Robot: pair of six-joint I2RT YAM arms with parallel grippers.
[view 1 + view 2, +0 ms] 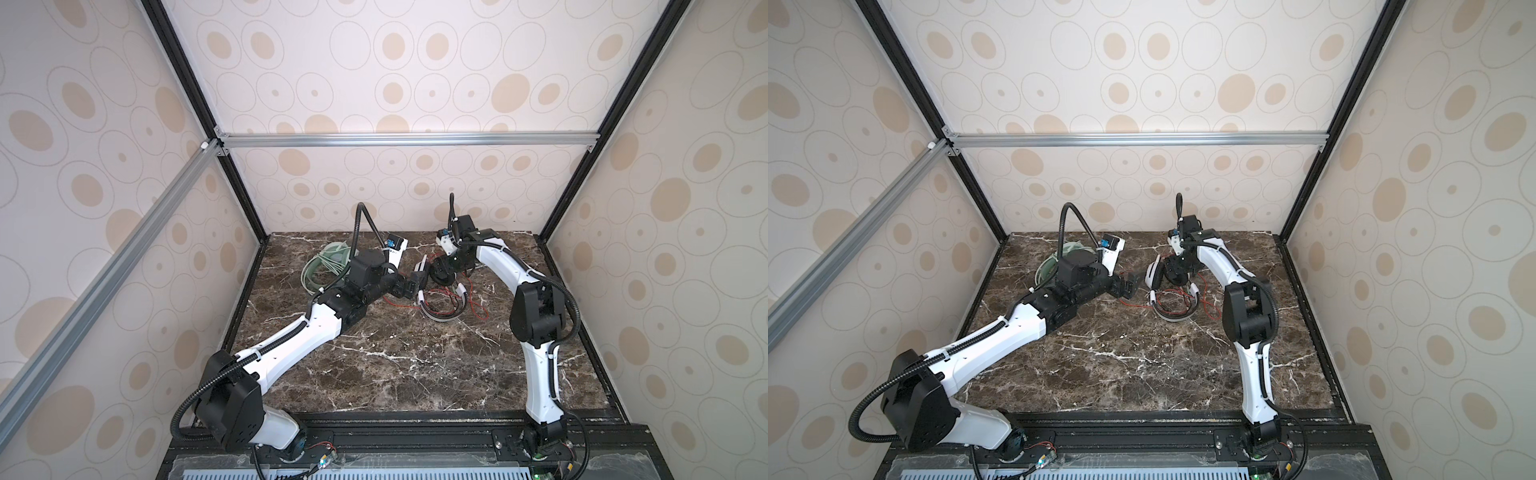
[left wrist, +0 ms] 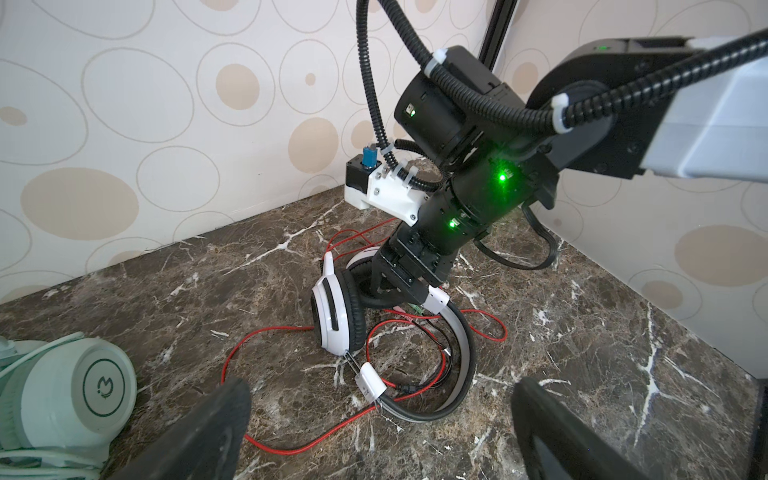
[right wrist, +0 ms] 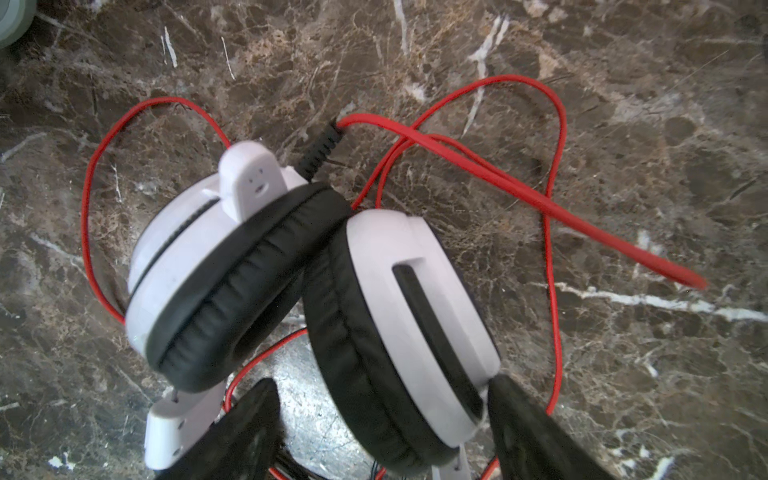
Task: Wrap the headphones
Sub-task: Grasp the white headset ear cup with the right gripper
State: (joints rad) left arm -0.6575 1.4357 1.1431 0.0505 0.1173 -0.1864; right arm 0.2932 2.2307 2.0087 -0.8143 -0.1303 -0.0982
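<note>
The white-and-black headphones (image 1: 441, 318) lie at the middle back of the marble table, their thin red cable (image 2: 266, 332) looped loosely around them. My right gripper (image 3: 382, 384) points down over them and straddles one ear cup (image 3: 419, 316). One finger touches its white shell, a gap remains at the other, so it is open. The second ear cup (image 3: 195, 266) leans against the first. My left gripper (image 2: 380, 395) hovers wide open and empty just left of the headband (image 2: 461, 365). The mint green headphones (image 1: 328, 262) rest at the back left, partly hidden by the left arm.
The brown marble table (image 1: 395, 365) is boxed in by patterned walls with black corner posts (image 1: 552, 224). A black rail (image 1: 415, 432) runs along the front edge. Red cable loops (image 1: 478, 307) spread right of the headband.
</note>
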